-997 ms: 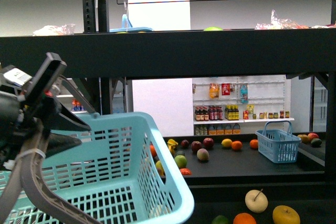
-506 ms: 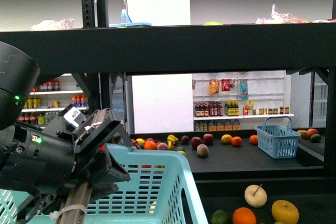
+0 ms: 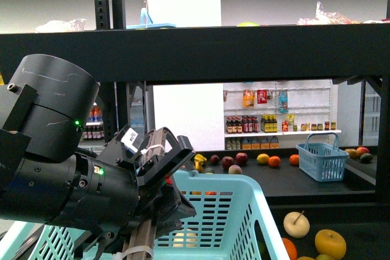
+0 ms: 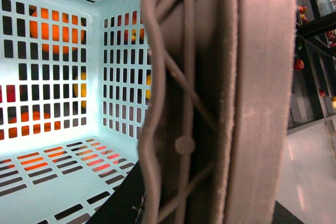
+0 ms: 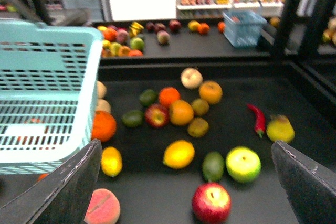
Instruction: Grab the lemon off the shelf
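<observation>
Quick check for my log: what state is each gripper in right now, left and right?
Left gripper: closed on the gray handle of the light blue basket.
Right gripper: open, empty.

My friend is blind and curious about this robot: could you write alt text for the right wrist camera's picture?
Seen past the open right pincer, a black shelf tier is strewn with fruit: a yellow lemon near the middle, oranges, apples and a red chili. A pale blue slotted basket is at one side.
</observation>
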{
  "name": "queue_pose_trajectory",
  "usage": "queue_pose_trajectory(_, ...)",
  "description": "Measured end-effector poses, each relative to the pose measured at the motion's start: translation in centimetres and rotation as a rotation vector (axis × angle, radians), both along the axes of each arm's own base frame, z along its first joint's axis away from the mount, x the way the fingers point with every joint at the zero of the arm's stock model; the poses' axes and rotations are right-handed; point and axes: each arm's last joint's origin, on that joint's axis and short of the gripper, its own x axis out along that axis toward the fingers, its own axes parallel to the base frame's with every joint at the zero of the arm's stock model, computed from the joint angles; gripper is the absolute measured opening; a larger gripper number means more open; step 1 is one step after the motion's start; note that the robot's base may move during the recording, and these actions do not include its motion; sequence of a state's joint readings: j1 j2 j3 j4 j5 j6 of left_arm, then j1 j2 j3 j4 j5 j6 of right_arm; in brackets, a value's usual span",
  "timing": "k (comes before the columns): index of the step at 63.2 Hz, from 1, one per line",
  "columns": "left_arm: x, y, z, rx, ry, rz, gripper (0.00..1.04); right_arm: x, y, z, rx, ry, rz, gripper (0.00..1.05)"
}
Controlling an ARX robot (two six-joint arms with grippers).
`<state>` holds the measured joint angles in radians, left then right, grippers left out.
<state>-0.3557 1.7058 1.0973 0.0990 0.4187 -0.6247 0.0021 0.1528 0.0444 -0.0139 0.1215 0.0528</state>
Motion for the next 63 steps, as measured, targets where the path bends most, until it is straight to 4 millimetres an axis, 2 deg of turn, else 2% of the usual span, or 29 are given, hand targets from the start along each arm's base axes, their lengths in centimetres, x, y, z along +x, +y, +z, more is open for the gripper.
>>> queue_pose_trajectory(11,0.0,0.0,0.0,0.004,-0.003,0.005,0.28,3.5,-1.4,0.9,0.084,0.076,0.047,0.97)
queue_pose_trajectory(16,0.0,0.0,0.0,0.005,-0.004,0.006,0.28,6.6,-2.5,1.9,0.120,0.105,0.065,0.97)
queue_pose_trajectory(20,0.0,0.0,0.0,0.005,-0.004,0.006,0.28,9.3,-3.4,1.7,0.161,0.188,0.062,0.97)
queue_pose_trajectory(26,0.0,0.0,0.0,0.004,-0.004,0.004,0.28,13.7,-4.8,0.2,0.191,0.318,0.011,0.97)
queue_pose_trajectory(29,0.0,0.0,0.0,0.004,-0.003,0.003,0.28,16.2,-5.4,-1.5,0.209,0.410,-0.008,0.97)
queue_pose_trajectory(35,0.0,0.0,0.0,0.005,-0.004,0.002,0.28,19.3,-6.0,-4.3,0.231,0.539,-0.046,0.97)
queue_pose_trajectory(38,0.0,0.0,0.0,0.004,-0.003,0.001,0.28,21.7,-6.1,-6.1,0.247,0.610,-0.087,0.97)
queue_pose_trajectory(40,0.0,0.0,0.0,0.004,-0.003,0.001,0.28,22.7,-6.0,-6.8,0.256,0.632,-0.102,0.97)
queue_pose_trajectory(49,0.0,-0.1,0.0,0.005,-0.004,0.002,0.28,26.1,-4.7,-8.9,0.297,0.708,-0.155,0.97)
queue_pose_trajectory(63,0.0,-0.1,0.0,0.005,-0.004,0.003,0.28,29.9,-2.3,-11.7,0.336,0.782,-0.266,0.97)
